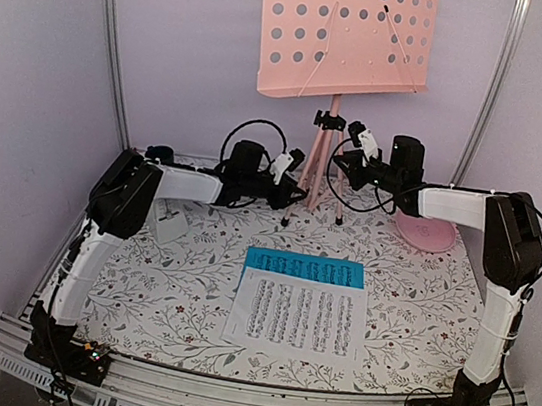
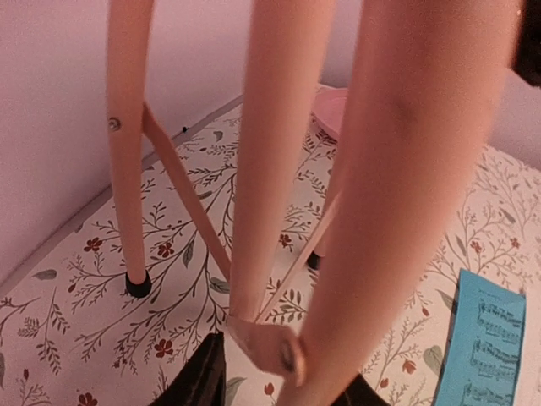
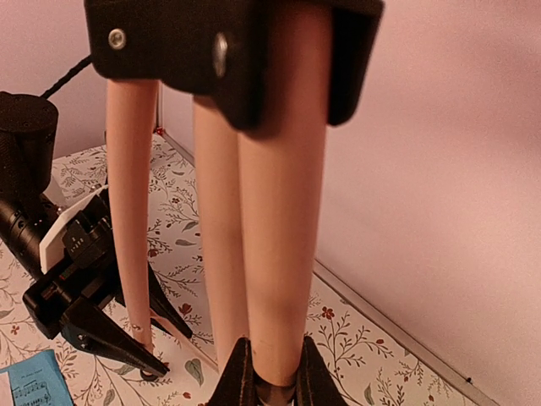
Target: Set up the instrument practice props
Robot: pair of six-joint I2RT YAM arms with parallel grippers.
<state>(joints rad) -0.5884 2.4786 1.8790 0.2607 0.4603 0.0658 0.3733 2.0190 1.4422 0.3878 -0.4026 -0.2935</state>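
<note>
The pink music stand [image 1: 344,31] stands upright at the back centre, and its perforated desk holds no sheets. My right gripper [image 1: 355,161] is shut on one tripod leg [image 3: 279,254], with both fingers pressed on it [image 3: 275,381]. My left gripper [image 1: 294,181] has its jaws either side of another leg [image 2: 372,211] near the brace joint, with a gap at the left finger [image 2: 193,382]. The white sheet [image 1: 298,313] lies flat mid-table, overlapping the blue sheet [image 1: 302,266], whose corner shows in the left wrist view [image 2: 489,347]. A white object [image 1: 169,221], perhaps the metronome, is partly hidden under my left forearm.
A pink plate [image 1: 424,232] lies at the back right, just right of the stand's feet, and it also shows in the left wrist view [image 2: 331,108]. Walls close in on the back and both sides. The stand's black rubber feet [image 2: 138,285] rest on the floral cloth.
</note>
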